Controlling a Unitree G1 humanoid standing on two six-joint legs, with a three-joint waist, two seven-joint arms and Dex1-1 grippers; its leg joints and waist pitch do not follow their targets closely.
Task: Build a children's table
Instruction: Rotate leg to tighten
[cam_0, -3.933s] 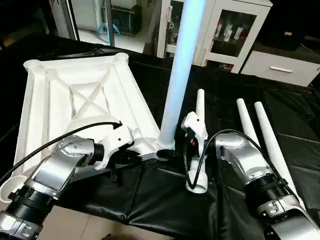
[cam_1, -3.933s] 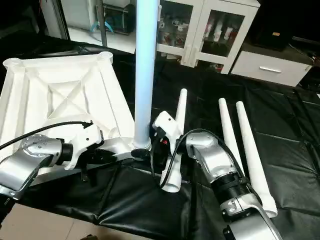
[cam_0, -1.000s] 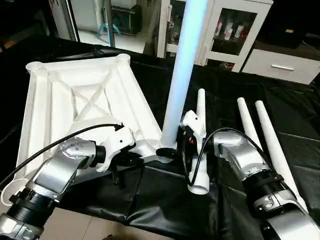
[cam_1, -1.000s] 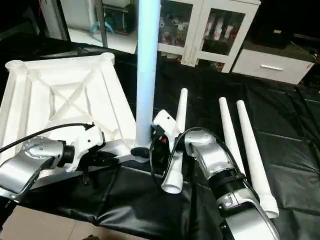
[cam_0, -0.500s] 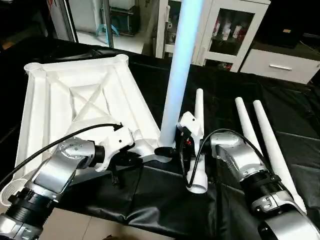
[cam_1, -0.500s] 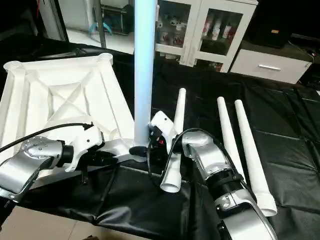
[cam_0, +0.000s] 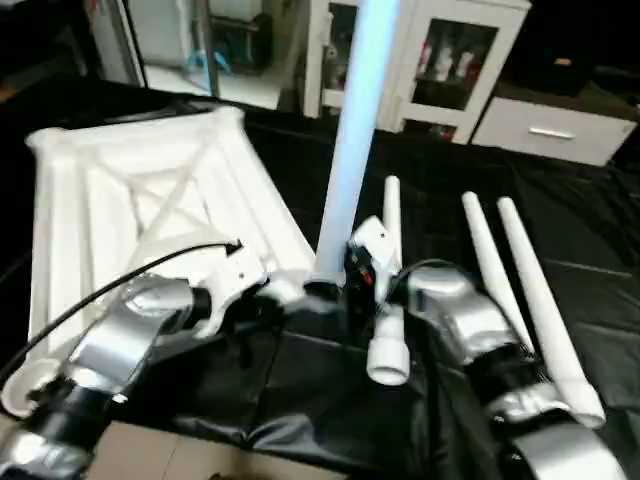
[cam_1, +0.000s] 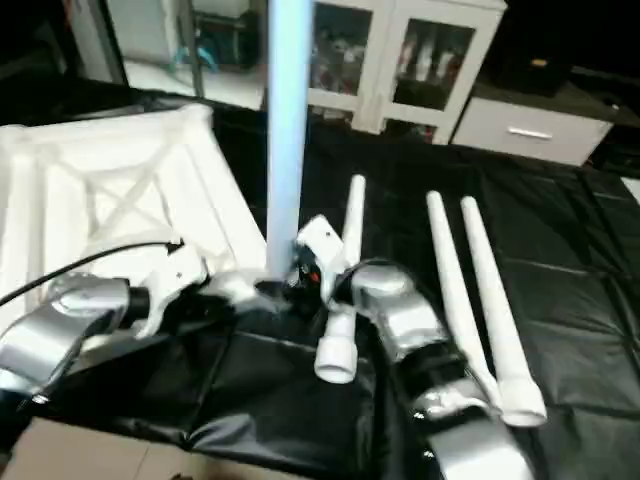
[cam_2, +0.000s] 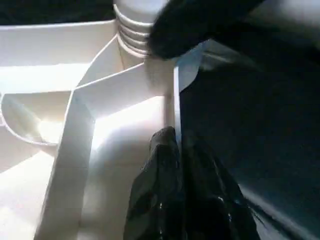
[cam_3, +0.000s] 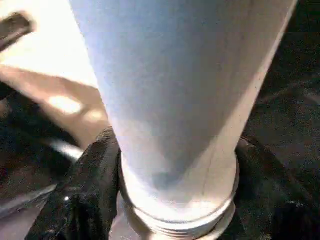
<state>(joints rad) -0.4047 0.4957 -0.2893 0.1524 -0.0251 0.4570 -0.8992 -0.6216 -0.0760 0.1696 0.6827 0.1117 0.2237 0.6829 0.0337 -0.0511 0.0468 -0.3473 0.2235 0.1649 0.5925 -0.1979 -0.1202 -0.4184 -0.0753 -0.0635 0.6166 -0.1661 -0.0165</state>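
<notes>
The children's table tabletop (cam_0: 130, 190) lies upside down on the left, its X-ribs facing up. One leg (cam_0: 345, 150) stands upright in the near right corner socket. My right gripper (cam_0: 325, 290) is closed around that leg's base, and in the right wrist view its fingers (cam_3: 92, 195) press against both sides of the tube (cam_3: 175, 100). My left gripper (cam_2: 176, 145) is shut on the tabletop's thin rim (cam_2: 175, 95) just beside the socket. A loose leg (cam_0: 388, 270) lies flat under my right forearm. Two more legs (cam_0: 485, 260) (cam_0: 540, 300) lie side by side to the right.
The work table's black cover (cam_0: 250, 400) ends close to me at the front edge. A white glass-door cabinet (cam_0: 450, 60) and a white drawer unit (cam_0: 550, 130) stand behind the table. A black cable (cam_0: 120, 285) arcs over my left forearm.
My right gripper's fingers have closed in on the base of the upright leg. The whole picture has shifted with the camera. My left gripper keeps its hold on the rim.
</notes>
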